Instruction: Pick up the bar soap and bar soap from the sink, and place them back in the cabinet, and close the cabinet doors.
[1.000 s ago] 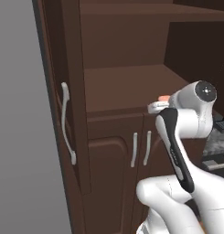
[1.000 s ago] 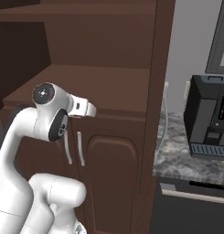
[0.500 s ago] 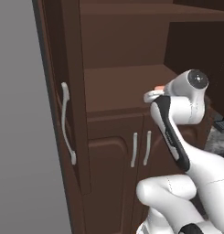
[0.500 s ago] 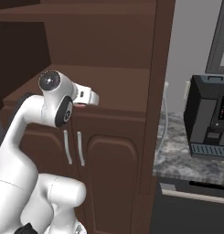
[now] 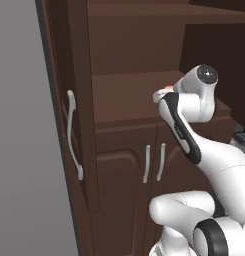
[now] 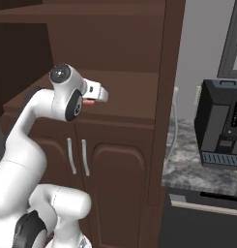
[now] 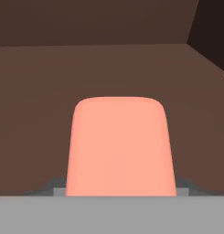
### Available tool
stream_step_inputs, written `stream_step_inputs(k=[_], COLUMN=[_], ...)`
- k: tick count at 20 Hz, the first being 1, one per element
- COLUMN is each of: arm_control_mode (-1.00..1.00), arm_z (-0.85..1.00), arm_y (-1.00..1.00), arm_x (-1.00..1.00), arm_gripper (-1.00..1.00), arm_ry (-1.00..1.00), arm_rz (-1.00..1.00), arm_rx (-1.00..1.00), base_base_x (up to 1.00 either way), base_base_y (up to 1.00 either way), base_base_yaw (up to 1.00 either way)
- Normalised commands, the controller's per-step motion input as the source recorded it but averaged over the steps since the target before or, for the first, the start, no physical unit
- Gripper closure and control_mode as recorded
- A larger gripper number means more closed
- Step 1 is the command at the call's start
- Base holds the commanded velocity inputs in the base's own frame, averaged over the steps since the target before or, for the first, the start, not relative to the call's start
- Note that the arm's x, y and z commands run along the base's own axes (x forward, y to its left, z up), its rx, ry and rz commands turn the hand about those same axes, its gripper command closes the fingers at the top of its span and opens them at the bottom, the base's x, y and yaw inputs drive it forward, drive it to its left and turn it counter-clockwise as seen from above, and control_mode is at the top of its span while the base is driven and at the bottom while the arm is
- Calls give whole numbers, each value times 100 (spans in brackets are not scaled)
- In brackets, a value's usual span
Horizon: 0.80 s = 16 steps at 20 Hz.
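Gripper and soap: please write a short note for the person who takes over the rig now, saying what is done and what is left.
Gripper: shut on a salmon bar soap, held over the cabinet shelf, not yet released.
Cabinet doors: the left door and the right door both stand open.
Second bar soap: I cannot place it from these views.
Done: one soap has been carried to the shelf.
Left: release this soap on the shelf, find the other soap and store it if it is not there, then close both doors.

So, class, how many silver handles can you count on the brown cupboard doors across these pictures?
4 by my count: one long handle on each tall open door, left and right, and two short handles side by side on the lower doors under the shelf. Others may be hidden behind the arm or out of frame.
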Motion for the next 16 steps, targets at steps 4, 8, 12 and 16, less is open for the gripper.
stream_step_inputs(k=[4,8,12,16], arm_control_mode=[-100,-100,-100,-100], arm_z=[0,0,-1,-3], arm_y=[1,1,5,1], arm_x=[46,50,43,39], arm_gripper=[100,100,100,100], arm_ry=[0,0,0,0], arm_rz=[0,0,0,0], arm_rx=[0,0,-1,0], base_base_x=[0,0,0,0], base_base_y=[0,0,0,0], base_base_yaw=[0,0,0,0])
